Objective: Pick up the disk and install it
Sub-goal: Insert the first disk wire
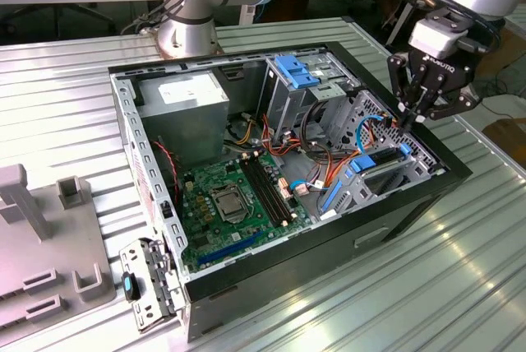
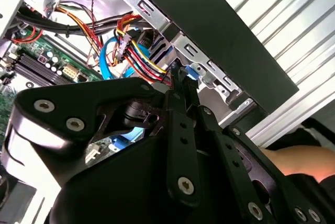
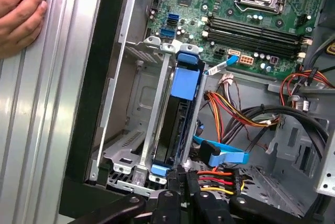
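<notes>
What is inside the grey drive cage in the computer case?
In the first wrist view, the disk in its blue carrier sits in the drive cage. The gripper is at its end. The cage walls cover the disk's faces.

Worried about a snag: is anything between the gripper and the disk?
A power cable's connector is. In the first wrist view the gripper is right at the end of the disk, which sits in the drive cage. The connector is at the gripper's fingers, in between.
</notes>
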Controlling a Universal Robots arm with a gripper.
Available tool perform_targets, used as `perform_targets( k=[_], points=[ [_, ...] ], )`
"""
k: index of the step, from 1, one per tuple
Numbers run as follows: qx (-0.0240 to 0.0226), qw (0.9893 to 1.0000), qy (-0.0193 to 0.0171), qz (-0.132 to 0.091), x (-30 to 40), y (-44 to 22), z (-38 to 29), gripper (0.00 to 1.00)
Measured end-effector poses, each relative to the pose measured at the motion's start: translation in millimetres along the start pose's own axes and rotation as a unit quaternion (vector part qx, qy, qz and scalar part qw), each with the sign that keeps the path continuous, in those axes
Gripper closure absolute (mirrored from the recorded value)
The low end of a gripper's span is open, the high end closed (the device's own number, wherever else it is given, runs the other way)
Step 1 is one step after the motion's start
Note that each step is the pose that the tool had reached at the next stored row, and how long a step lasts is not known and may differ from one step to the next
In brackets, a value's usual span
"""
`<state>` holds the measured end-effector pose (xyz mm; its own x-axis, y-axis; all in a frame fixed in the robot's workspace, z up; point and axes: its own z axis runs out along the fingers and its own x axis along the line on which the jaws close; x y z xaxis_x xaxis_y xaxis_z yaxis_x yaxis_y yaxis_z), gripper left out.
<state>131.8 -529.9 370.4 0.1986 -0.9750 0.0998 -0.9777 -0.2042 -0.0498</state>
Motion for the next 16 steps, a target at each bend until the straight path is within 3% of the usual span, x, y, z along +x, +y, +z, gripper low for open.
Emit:
perform_targets(
  k=[3,6,9,11,16],
  points=[
    [-0.0032,0.9996,0.0014,0.03,0.0,0.0,0.0,0.84],
    [-0.0046,0.999,0.0023,0.043,-0.1,0.2,0.5,0.84],
    [-0.0047,0.999,0.0022,0.044,0.4,0.8,1.6,0.84],
    [-0.0044,0.999,-0.0002,0.046,0.1,1.6,3.5,0.84],
    [-0.0066,0.9977,0.0009,0.068,-0.6,3.7,6.0,0.84]
  ],
)
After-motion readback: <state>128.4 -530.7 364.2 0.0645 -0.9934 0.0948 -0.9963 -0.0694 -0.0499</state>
